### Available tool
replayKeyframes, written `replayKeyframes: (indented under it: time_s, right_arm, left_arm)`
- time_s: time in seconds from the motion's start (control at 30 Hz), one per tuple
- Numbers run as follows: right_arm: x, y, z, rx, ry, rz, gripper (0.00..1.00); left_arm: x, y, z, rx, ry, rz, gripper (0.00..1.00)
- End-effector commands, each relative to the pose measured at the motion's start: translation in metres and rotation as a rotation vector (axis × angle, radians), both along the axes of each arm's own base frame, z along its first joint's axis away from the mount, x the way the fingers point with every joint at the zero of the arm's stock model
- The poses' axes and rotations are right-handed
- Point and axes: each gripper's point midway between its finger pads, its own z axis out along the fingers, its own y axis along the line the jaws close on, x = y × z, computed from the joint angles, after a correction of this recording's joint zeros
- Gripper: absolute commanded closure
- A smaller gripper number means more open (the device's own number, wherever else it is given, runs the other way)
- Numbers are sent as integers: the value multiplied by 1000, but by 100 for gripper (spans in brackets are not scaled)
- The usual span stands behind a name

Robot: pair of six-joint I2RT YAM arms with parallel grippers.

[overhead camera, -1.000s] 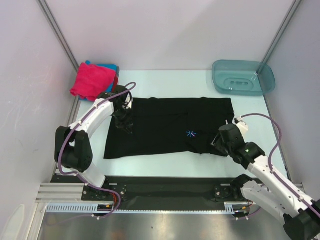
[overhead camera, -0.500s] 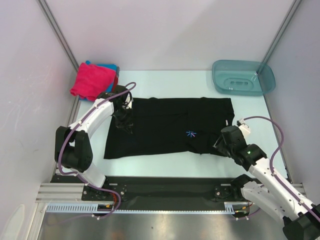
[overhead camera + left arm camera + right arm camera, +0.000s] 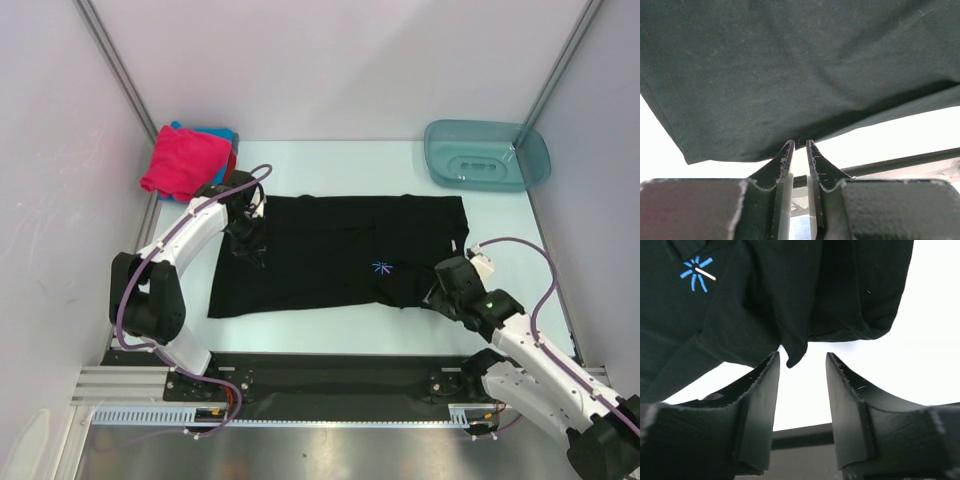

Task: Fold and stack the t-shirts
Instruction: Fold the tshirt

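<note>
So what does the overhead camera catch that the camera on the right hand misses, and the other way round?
Only overhead: the folded pink t-shirt over a blue one, the teal basin, and the left hand above the cloth. Only the right wrist camera: the right hand open, a drooping cloth corner between its fingers. Both: the black t-shirt and its starburst print.
</note>
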Motion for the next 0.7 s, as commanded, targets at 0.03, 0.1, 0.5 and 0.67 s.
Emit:
replayKeyframes:
  time_s: [0.03,0.1,0.5,0.67]
  right_arm:
    - [10,7,-2,5,-17,15,57]
    - [11,9,-3,4,-14,23,60]
    - [15,10,11,6,-50,44,100]
    - [19,6,29,-8,-86,35,100]
  left_arm:
    - [7,-2,8,-23,-38,-20,80]
    - [8,-2,7,-22,-38,-20,80]
    - [8,-2,8,-23,-41,-17,80]
    - [8,-2,8,-22,-39,-19,80]
